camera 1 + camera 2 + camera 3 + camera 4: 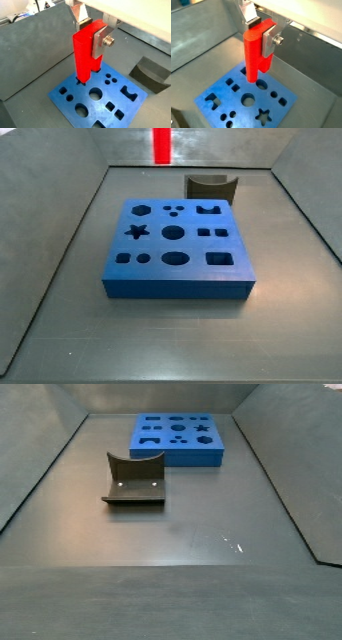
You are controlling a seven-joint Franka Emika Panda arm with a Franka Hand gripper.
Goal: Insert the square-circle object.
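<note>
My gripper (pixel 91 34) is shut on the square-circle object (pixel 85 52), a bright red tall peg of two joined bars. It hangs upright from the silver fingers (pixel 100 43), which clamp its top end. Both wrist views show this; in a wrist view the gripper (pixel 261 32) holds the peg (pixel 254 55) over the blue holed block (pixel 244 97). The peg's lower end is not yet lined up with its holes in the block (pixel 100 97). In a side view the peg (pixel 162 143) hangs well above the block (pixel 177 243), apart from it. The gripper itself is out of both side views.
A dark grey curved piece (pixel 211 186) stands on the floor beside the block, also seen in a side view (pixel 134 479) and a wrist view (pixel 151 72). Grey walls (pixel 60 238) slope up round the floor. The block (pixel 181 436) lies near the far wall.
</note>
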